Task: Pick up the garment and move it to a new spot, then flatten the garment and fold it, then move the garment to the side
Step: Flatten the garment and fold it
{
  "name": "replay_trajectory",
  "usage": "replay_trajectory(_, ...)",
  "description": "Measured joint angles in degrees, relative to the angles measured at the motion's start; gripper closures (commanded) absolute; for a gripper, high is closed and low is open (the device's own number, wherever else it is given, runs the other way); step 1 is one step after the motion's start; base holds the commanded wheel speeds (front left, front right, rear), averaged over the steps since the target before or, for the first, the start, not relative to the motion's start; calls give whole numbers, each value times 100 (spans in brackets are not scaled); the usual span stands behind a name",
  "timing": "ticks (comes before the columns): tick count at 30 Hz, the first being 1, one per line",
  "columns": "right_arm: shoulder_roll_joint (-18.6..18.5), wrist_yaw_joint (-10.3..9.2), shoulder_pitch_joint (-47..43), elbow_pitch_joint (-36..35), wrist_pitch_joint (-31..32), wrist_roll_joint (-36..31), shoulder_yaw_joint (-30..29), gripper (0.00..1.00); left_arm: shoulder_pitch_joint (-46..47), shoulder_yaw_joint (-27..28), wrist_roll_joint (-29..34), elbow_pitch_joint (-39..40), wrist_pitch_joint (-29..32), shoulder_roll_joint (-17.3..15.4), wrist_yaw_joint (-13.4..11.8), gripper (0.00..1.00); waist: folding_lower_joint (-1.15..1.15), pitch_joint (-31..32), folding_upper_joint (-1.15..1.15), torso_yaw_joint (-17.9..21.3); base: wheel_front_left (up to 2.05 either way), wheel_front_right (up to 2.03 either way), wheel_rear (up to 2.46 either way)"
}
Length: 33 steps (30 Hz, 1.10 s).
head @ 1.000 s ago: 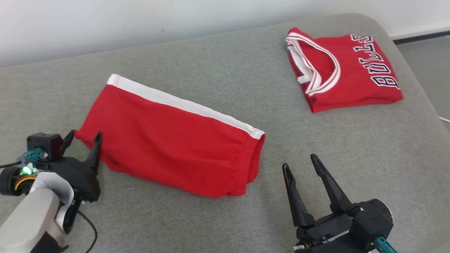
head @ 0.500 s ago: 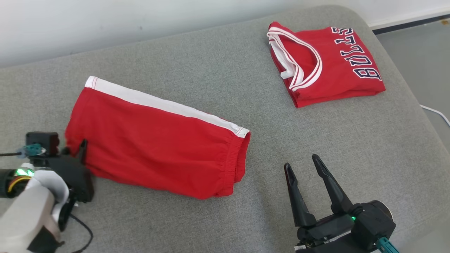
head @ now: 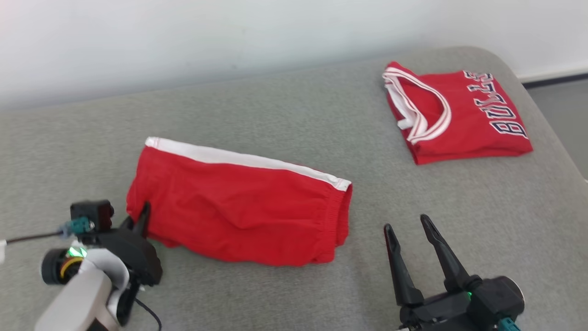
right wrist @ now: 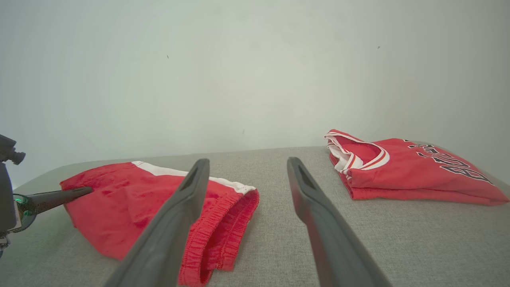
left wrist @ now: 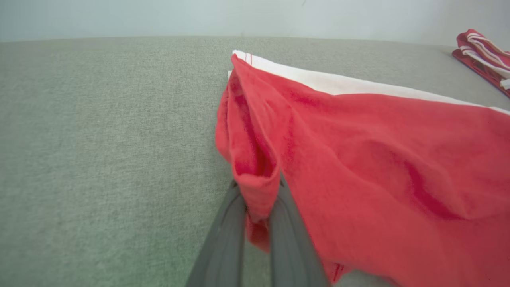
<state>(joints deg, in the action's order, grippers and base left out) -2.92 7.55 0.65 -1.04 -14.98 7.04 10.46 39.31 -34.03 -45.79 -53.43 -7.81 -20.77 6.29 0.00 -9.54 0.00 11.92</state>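
Cushion (head: 275, 105): carries both garments; its far edge lies along the wall (head: 229, 37).
Shorts (head: 239, 211): flat on the cushion, left of centre, lengthwise left to right; side stripe toward the far edge, waistband end toward the right.
Folded jersey (head: 459, 119): at the cushion's far right corner, well apart from the shorts, neck opening toward the left.
Left tool (head: 138, 218): at the shorts' near left corner, that corner pinched between its fingers.
Right tool (head: 406, 221): toward the near edge, right of the waistband end and apart from it, fingers spread.
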Motion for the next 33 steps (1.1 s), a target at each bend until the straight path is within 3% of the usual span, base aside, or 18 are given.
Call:
replay_trajectory(7, 0, 0, -279, -22, 0, 13, -254, 0, -688, 202, -305, 536, -281, 186, -266, 100, 0, 268, 0, -391, 0, 0, 0)
replay_trajectory(13, -1, 0, -464, -37, -1, 92, -455, 0, -1442, 305, -383, 1441, -480, 314, -777, 100, -1, 430, 0, -740, 0, 0, 0)
replay_trajectory(23, 0, 0, -563, 46, -1, 97, -582, 0, -2318, 435, -417, 2280, -630, 387, -1333, 100, 0, 491, 1, -868, 0, 0, 0)
replay_trajectory(24, -1, 0, -564, 54, 0, 94, -589, 0, -2350, 434, -369, 2343, -636, 371, -1365, 85, 0, 494, 1, -865, 0, 0, 0)
replay_trajectory(25, -1, 0, -564, 58, -1, 92, -598, 0, -2392, 448, -321, 2406, -659, 365, -1408, 24, 0, 496, 1, -863, 0, 0, 0)
replay_trajectory(26, -1, 0, -564, 64, 0, 91, -605, 0, -2430, 471, -282, 2459, -675, 361, -1443, 0, 0, 498, 1, -862, 0, 0, 0)
replay_trajectory(30, 0, 0, -565, 85, 0, 67, -639, 0, -2591, 754, -152, 2765, -706, 349, -1528, 0, 0, 519, 0, -869, 0, 0, 0)
replay_trajectory(33, -1, 0, -567, 101, -1, 44, -694, 0, -2694, 1272, 219, 3220, -724, 323, -1629, 0, 0, 535, 1, -898, 0, 0, 0)
